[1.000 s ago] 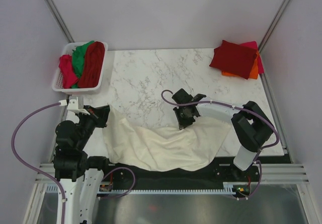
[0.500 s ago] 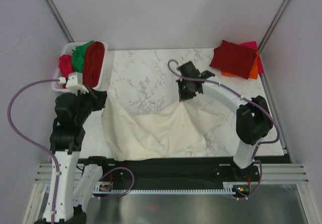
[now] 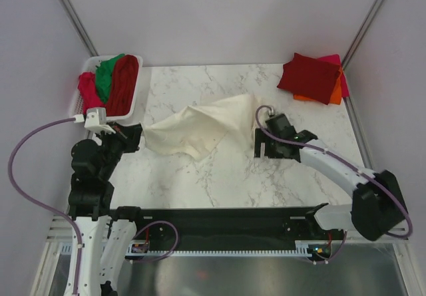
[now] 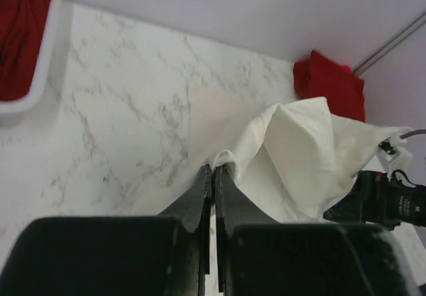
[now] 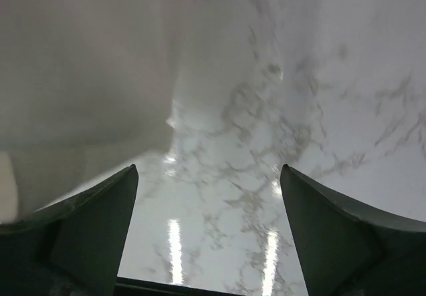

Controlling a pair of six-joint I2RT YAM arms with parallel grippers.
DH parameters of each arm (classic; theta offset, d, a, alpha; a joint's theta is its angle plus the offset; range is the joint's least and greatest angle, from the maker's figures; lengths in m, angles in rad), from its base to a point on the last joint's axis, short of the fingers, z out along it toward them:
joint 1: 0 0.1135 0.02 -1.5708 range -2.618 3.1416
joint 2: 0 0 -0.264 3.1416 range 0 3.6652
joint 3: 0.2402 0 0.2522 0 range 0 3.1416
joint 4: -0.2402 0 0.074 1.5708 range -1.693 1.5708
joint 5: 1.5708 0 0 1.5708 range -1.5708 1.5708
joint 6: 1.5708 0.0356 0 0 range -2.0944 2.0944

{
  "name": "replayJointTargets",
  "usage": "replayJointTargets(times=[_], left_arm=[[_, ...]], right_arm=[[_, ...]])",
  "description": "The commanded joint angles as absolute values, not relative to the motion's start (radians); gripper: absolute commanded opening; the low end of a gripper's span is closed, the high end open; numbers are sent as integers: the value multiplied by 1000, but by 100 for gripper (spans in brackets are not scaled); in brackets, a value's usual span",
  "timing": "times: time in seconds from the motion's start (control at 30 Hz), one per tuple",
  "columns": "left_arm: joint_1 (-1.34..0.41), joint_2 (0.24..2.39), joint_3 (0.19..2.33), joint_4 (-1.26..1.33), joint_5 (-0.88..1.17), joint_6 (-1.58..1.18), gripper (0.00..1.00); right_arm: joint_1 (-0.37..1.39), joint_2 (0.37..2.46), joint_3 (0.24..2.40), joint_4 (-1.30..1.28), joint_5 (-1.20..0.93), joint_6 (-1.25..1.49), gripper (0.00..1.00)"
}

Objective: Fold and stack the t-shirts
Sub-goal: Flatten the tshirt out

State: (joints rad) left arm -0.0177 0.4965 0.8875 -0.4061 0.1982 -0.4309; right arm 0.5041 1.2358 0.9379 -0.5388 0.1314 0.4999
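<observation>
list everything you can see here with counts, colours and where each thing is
cream t-shirt: 1, cream-white, bunched mid-table
folded t-shirts: 3, dark red on top of magenta and orange, stacked at far right corner
loose t-shirts: 3 seen, dark red, green, magenta, in the basket
basket: 1, white, far left corner
table: 1, white-grey marble
left gripper: 1, black, shut on the cream t-shirt's left corner
right gripper: 1, black, open, empty, near the shirt's right end
</observation>
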Motion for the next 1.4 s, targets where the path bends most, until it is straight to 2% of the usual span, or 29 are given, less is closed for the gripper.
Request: replayJointTargets(times=[0.0,0.17,0.37,0.53,0.67,0.93,1.07,1.13,1.23,1.27,1.3,1.37], left_arm=[[-18,509,763,-480,261,-477,2],[-17,549,773,-572,218,-443,2],[-18,531,765,-598,187,-416,2],[-18,540,765,-597,190,-419,2],[-17,545,767,-597,193,-419,2],[-17,538,767,-597,183,-419,2],[-17,535,769,-598,176,-419,2],[-17,529,770,-597,166,-419,2],[-15,529,769,-597,156,-417,2],[-15,528,769,-598,155,-417,2],[-15,528,769,-597,156,-417,2],[-15,528,769,-598,155,-417,2]], right_arm=[[509,1318,805,-551,132,600,98],[509,1253,994,-630,311,577,98],[508,1230,1078,-620,360,572,98],[509,1339,1083,-552,290,574,98],[517,1434,1141,-500,189,568,92],[632,1650,1235,-519,218,546,94],[634,1693,1221,-512,212,541,85],[634,1706,1203,-509,206,542,67],[632,1687,1175,-509,225,535,28],[632,1677,1172,-509,229,517,4],[620,1643,1172,-531,242,509,0],[598,1593,1178,-569,291,502,0]])
